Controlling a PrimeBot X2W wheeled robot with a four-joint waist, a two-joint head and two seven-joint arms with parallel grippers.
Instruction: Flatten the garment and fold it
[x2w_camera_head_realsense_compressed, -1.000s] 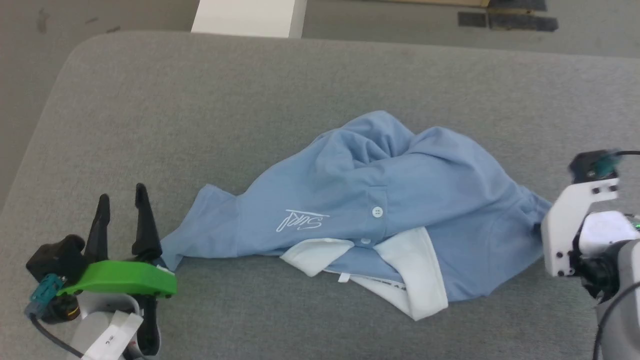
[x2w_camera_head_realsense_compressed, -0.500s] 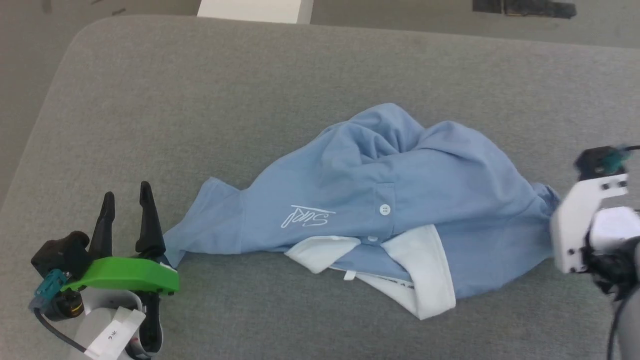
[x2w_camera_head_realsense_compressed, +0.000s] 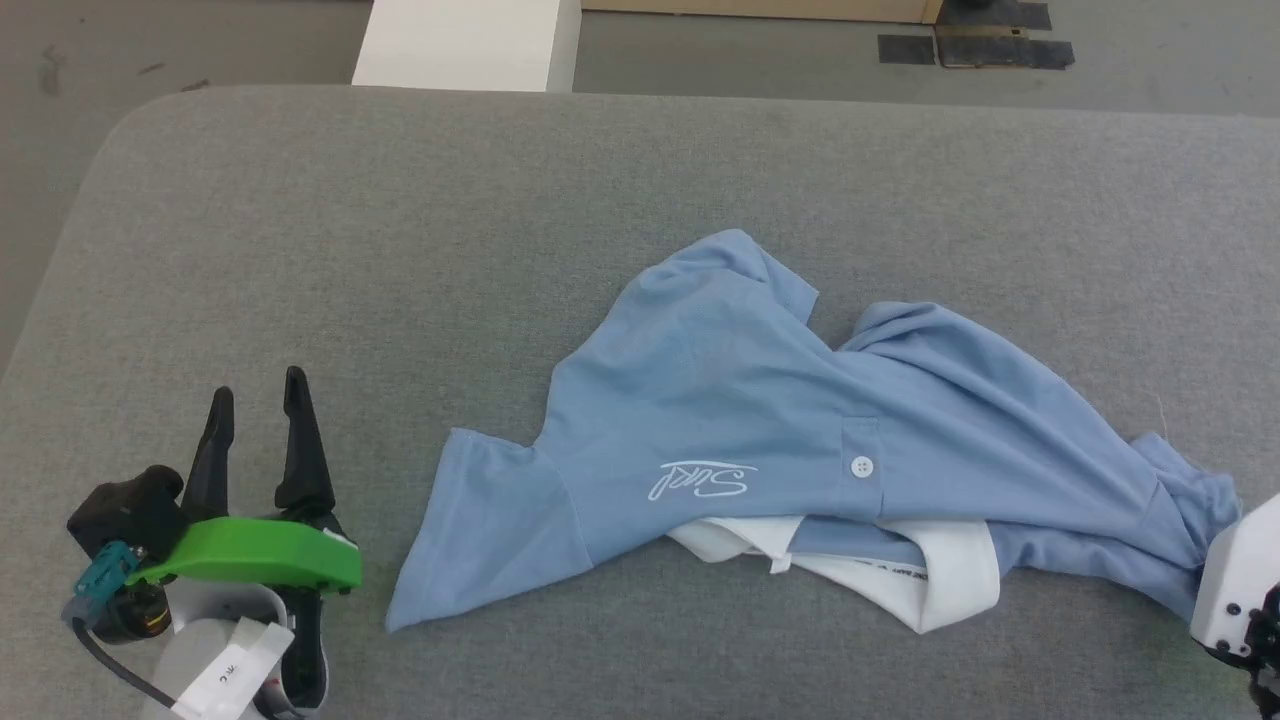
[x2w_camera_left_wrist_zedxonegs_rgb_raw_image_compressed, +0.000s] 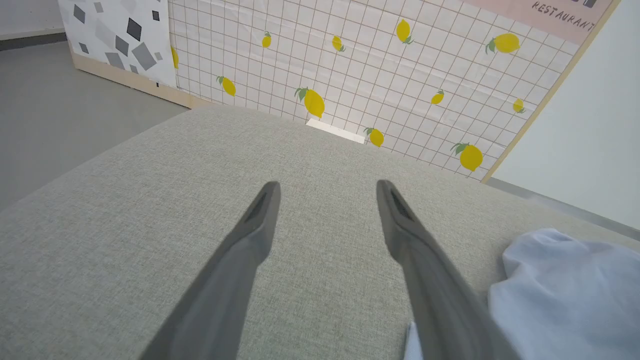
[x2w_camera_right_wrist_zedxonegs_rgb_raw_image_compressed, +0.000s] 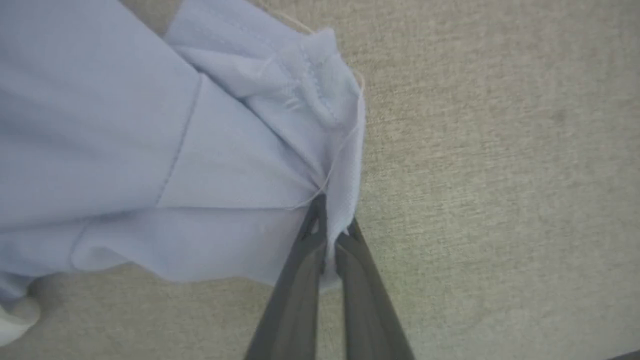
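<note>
Grey fabric tabletop (x2w_camera_head_realsense_compressed: 400, 230), wide, rounded at the far left corner, spanning most of the head view. Beyond its far edge, grey floor (x2w_camera_head_realsense_compressed: 200, 40) and a white block (x2w_camera_head_realsense_compressed: 465, 45). In the left wrist view, behind the tabletop, a white grid-patterned wall panel (x2w_camera_left_wrist_zedxonegs_rgb_raw_image_compressed: 380, 65) printed with yellow lemons.

On the tabletop, right of the middle and toward the near edge: the garment (x2w_camera_head_realsense_compressed: 730, 400), light blue, front up, rumpled rather than flat, stretched in a long band from lower left to far right. Short sleeve (x2w_camera_head_realsense_compressed: 490, 530) lying loose at its left end. Right end bunched and narrowed to a point against a white housing at the picture's lower right edge.

Left gripper (x2w_camera_head_realsense_compressed: 258, 383) at the lower left, green-capped, over bare tabletop, well apart from the sleeve. Fingers (x2w_camera_left_wrist_zedxonegs_rgb_raw_image_compressed: 250, 240) spread wide, nothing between them.

Right gripper (x2w_camera_right_wrist_zedxonegs_rgb_raw_image_compressed: 334, 220): fingers closed tight on a gathered fold at the garment's edge, with a stitched seam and a loose thread just past the tips.

White collar (x2w_camera_head_realsense_compressed: 950, 590) partly tucked under along the garment's near edge. White cursive logo (x2w_camera_head_realsense_compressed: 700, 482) on the chest, upside down from the head view. One white button (x2w_camera_head_realsense_compressed: 861, 466) just right of the logo
</note>
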